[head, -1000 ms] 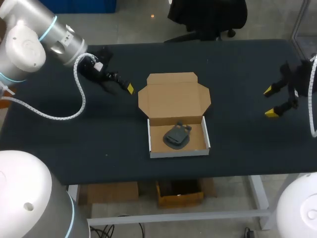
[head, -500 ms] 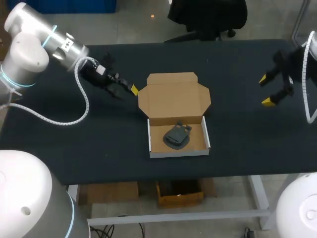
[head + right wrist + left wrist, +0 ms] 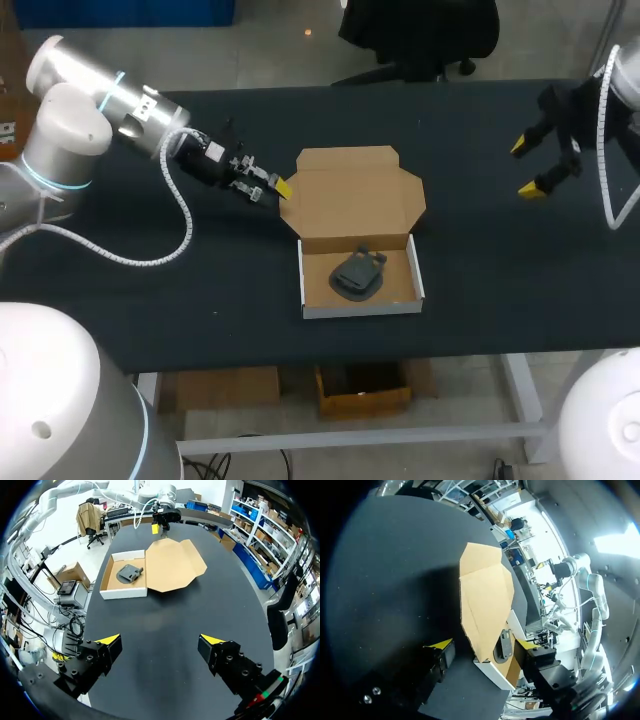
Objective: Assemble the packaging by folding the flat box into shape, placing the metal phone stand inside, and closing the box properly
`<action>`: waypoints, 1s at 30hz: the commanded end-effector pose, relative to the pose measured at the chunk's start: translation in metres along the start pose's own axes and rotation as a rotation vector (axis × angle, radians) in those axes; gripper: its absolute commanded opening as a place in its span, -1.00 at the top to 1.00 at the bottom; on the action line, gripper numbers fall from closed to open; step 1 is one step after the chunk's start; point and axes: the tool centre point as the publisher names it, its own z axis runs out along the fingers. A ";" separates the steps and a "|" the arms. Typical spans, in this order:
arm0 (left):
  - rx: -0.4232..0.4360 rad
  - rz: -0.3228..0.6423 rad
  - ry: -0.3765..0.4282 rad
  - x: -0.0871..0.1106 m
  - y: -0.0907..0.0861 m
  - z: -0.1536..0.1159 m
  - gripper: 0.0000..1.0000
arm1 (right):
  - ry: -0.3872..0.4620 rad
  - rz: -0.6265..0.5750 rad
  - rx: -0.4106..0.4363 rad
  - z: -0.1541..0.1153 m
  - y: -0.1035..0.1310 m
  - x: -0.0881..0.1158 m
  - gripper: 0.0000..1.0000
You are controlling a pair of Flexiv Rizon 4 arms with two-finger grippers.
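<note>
- Box (image 3: 362,309): white-walled tray by the table's near edge; light, stiff card, likely to crease if pinched.
- Phone stand (image 3: 357,276): dark metal, lying inside the tray; probably dense.
- Lid (image 3: 352,195): flat open behind the tray; best taken by its far edge.
- Left gripper (image 3: 266,184): fingers spread, at the lid's left flap.
- Right gripper (image 3: 525,168): fingers spread, empty, well apart.

Head view overhead; both wrist views face the box (image 3: 352,203).

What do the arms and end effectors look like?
The left arm and right arm are rounded silver-white tubes, the left with light blue rings. White ribbed cables run along them. The left end effector and right end effector are black with yellow fingertips.
</note>
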 end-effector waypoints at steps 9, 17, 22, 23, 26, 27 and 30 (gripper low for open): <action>0.046 0.045 0.030 0.005 0.005 0.020 -0.11 | 0.028 -0.025 -0.011 -0.010 0.012 -0.022 -1.00; 0.062 0.084 0.052 0.009 0.003 0.031 0.01 | 0.030 -0.036 -0.009 -0.011 0.017 -0.027 -1.00; 0.065 0.104 0.068 0.011 0.001 0.037 0.05 | 0.030 -0.038 -0.004 -0.012 0.019 -0.029 -1.00; 0.065 0.111 0.065 0.012 0.001 0.038 0.07 | 0.030 -0.038 -0.003 -0.013 0.019 -0.029 -1.00; 0.066 0.130 0.069 0.014 0.000 0.041 0.07 | 0.031 -0.040 -0.001 -0.013 0.021 -0.031 -1.00; 0.068 0.137 0.070 0.014 -0.001 0.041 0.07 | 0.031 -0.041 -0.001 -0.013 0.021 -0.031 -1.00; 0.076 0.159 0.079 0.016 -0.001 0.042 0.09 | 0.033 -0.045 0.002 -0.013 0.023 -0.032 -1.00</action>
